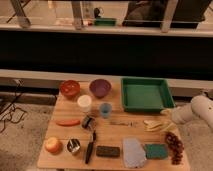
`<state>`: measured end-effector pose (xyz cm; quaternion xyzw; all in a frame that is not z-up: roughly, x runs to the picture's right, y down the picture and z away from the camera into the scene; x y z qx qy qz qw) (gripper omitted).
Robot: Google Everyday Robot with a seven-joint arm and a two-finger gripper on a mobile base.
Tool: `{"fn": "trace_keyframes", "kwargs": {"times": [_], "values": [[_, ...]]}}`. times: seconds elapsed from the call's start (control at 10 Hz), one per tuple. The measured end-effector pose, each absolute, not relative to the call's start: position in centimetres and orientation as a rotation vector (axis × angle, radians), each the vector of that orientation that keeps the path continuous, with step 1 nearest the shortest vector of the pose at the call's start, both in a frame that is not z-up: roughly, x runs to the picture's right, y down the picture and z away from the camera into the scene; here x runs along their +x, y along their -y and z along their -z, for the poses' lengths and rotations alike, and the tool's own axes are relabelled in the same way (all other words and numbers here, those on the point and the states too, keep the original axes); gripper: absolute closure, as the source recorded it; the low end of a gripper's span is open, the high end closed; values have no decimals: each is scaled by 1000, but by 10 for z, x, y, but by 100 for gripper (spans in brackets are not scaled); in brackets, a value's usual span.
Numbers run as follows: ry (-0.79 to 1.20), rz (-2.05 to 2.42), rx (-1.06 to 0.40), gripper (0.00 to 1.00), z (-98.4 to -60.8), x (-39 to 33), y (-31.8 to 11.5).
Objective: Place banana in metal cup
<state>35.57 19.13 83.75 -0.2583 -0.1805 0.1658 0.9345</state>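
Note:
The banana [157, 125] is pale yellow with splayed strips and lies on the wooden table [115, 134] at the right, in front of the green tray. The metal cup [74, 146] stands upright near the front left, between an apple and a black-handled knife [90, 147]. My white arm comes in from the right edge. My gripper [168, 118] is just to the right of the banana's right end, very close to it, low over the table. The cup is far to its left.
A green tray [146, 94] sits at the back right. Red bowl [70, 88], purple bowl [100, 88], white cup [84, 103] and blue cup [105, 110] stand at the back. The carrot lies at the middle left. Apple, sponges, cloth [134, 152] and grapes [174, 146] lie along the front.

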Motion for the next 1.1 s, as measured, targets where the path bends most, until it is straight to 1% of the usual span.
{"fn": "trace_keyframes", "kwargs": {"times": [0.4,0.5,0.6,0.9,1.1], "values": [[387,-331,-548,29,-837,354,-195],[393,-330,-554,34,-836,354,-196],[397,-332,-555,41,-836,354,-196],[408,-333,-569,69,-836,353,-198],[412,-331,-578,70,-836,351,-200]]}}
